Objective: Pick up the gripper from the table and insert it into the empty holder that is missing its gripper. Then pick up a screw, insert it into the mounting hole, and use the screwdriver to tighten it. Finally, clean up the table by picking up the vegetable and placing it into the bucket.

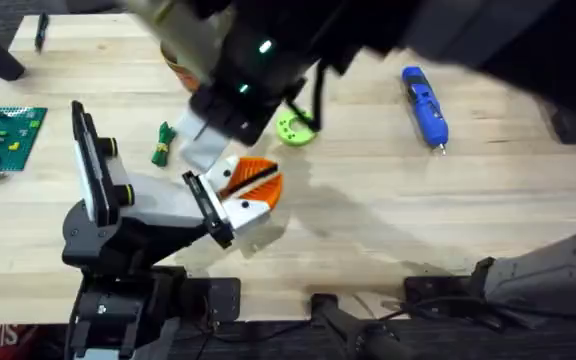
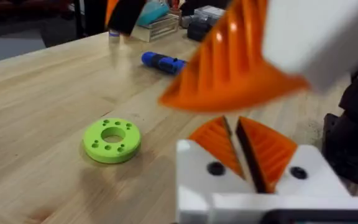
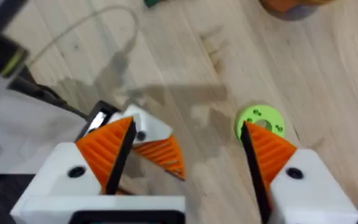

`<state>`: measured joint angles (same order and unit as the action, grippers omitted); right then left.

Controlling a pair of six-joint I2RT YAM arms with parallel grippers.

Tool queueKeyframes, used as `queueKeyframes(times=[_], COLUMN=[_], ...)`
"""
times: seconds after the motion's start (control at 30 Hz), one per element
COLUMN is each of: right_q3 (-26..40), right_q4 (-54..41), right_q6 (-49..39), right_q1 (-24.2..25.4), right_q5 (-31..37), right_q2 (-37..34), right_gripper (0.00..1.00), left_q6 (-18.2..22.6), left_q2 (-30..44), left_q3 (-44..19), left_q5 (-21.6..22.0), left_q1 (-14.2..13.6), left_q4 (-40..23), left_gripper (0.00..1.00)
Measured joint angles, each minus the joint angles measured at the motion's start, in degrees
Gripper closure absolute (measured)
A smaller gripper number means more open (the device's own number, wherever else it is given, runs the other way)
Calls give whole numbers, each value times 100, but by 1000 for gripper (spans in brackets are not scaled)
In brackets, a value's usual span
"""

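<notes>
Overhead: left gripper (image 1: 251, 190) is being held beneath the right arm, probably for a handover. Screwdriver (image 1: 425, 105) and vegetable (image 1: 163, 143) are lying on the table (image 1: 388, 220).

Left wrist: its fingers (image 2: 263, 149) are being held slightly apart.

Right wrist: right gripper (image 3: 185, 143) fingers are being held spread, straddling them. The loose orange tip cannot be told apart.

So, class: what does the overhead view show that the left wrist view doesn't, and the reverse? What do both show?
Overhead, not left wrist: the vegetable beside the left arm and a green brick baseplate at the table's left edge. Left wrist, not overhead: boxes past the table's far edge, and the left gripper close up, jaws slightly open. Both: the lime-green disc and the blue screwdriver lying on the wood.
</notes>
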<state>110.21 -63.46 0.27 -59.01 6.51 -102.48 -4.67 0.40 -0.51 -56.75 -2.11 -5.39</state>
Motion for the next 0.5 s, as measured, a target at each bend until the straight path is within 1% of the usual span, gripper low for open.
queueKeyframes(times=[0.03, 0.1, 0.13, 0.33, 0.43, 0.5], right_q3=[0, 0, 0, 2, 2, -58], right_q4=[-65, -231, -326, -982, -1394, -1505], right_q6=[52, 158, 222, 664, 896, 1010], right_q1=[78, 261, 366, 1142, 1570, 1819], right_q5=[-9, -16, -16, -29, -31, -31], right_q2=[49, 168, 242, 612, 654, 654], right_gripper=[9, 8, 8, 10, 10, 10], left_q6=[4, 9, 15, 11, 11, 11], left_q2=[0, 0, 0, 0, 0, 0], left_q3=[0, 0, 0, 0, 0, 0], left_q5=[-2, -3, -2, -4, -4, -4], left_q1=[0, 0, 0, 0, 0, 0], left_q4=[0, 0, 0, -2, -2, -2], left_gripper=[850, 957, 980, 981, 982, 982])
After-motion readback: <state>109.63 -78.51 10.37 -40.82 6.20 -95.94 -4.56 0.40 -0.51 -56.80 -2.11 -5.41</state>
